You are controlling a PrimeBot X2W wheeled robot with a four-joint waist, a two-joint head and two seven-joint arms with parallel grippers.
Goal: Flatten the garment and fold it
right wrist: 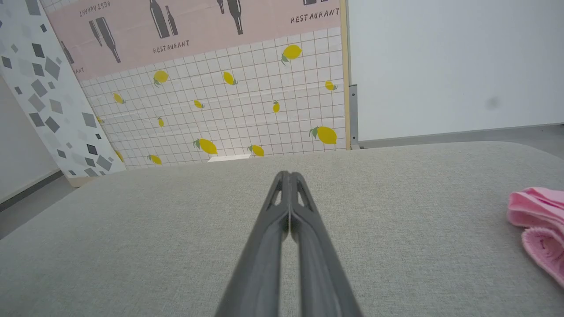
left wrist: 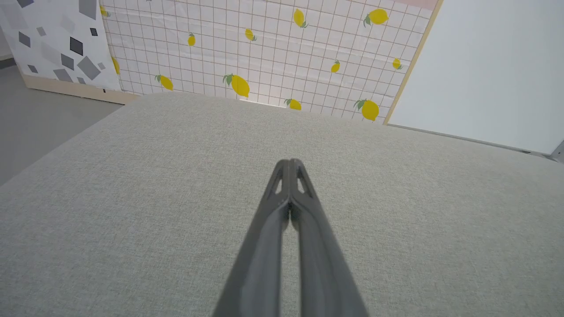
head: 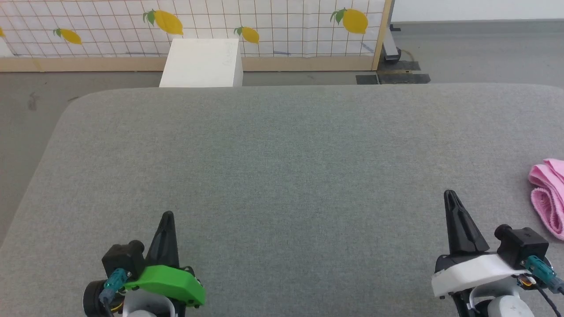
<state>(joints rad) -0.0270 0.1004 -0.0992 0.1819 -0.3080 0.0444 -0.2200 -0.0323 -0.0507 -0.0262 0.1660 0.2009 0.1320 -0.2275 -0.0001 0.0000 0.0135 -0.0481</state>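
Observation:
The light pink garment [head: 548,196] lies bunched at the far right edge of the grey table [head: 282,154], cut off by the frame; its folded edges face left. In the right wrist view the garment [right wrist: 535,226] sits at the right edge. My right gripper [head: 449,194] is shut and empty, to the left of the garment and apart from it. My left gripper [head: 168,215] is shut and empty near the front left of the table. The tips meet in the left wrist view [left wrist: 290,162] and in the right wrist view [right wrist: 287,174].
A white box [head: 202,64] stands on the floor behind the table's far edge, before a lemon-patterned partition [head: 264,26]. Grey floor lies left of the table. A metal stand base [head: 392,66] sits at the far right.

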